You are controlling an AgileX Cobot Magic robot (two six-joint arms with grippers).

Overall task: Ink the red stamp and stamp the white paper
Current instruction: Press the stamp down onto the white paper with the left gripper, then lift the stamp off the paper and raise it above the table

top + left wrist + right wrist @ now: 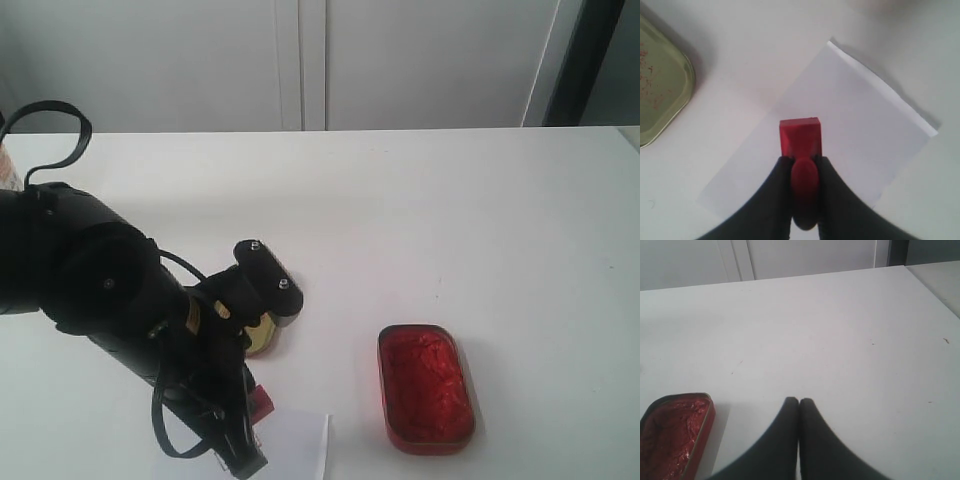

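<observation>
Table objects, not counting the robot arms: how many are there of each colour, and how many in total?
Red: 2 (small red T-shaped stamp block, oblong red tin of red ink paste)
Gold: 1 (oblong gold metal tin)
White: 1 (thin white rectangular paper sheet)
Orange and white: 1 (jar at the left edge)
Total: 5

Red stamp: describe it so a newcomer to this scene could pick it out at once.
On the white table, find the left hand over the white paper. Pinched in it is the red stamp, a small block with a square base and narrower handle. It is far smaller than the gold tin beside the paper and the oblong red ink tin.
</observation>
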